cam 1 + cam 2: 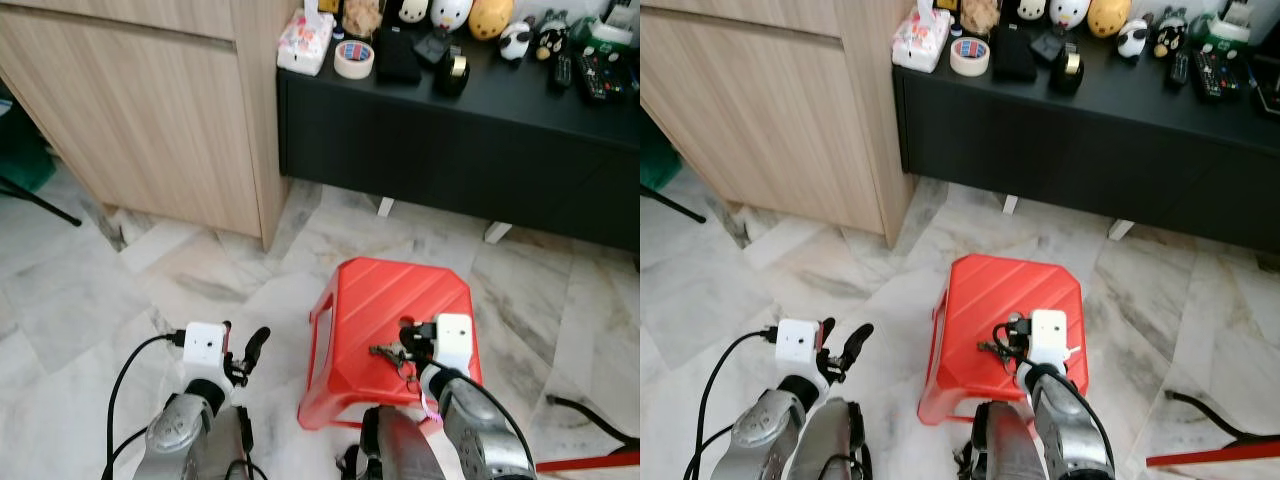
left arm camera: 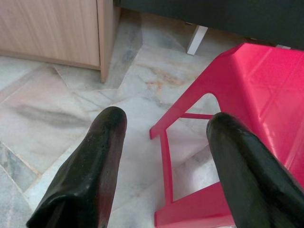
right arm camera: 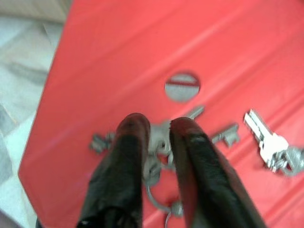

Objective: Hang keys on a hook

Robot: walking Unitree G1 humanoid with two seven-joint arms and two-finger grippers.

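A marble-tiled floor [image 1: 120, 290] is spread before a light wooden cabinet [image 1: 150, 110] and a long black sideboard [image 1: 450, 150], on whose top a tissue pack [image 1: 305, 42], a roll of tape [image 1: 354, 59] and small figurines [image 1: 490, 15] are crowded. A red plastic stool [image 1: 385, 320] is set on the tiles in front of the sideboard. The bunch of keys [image 3: 164, 142] is laid on the stool's seat, with one silver key [image 3: 268, 142] fanned out to the side beside a round hole [image 3: 182, 87] in the seat. The right gripper [image 3: 159, 130] is lowered over the bunch, its fingers narrowly parted and set on either side of the keys. The left gripper [image 2: 164, 128] is held wide open and empty over the floor, beside the stool's leg.
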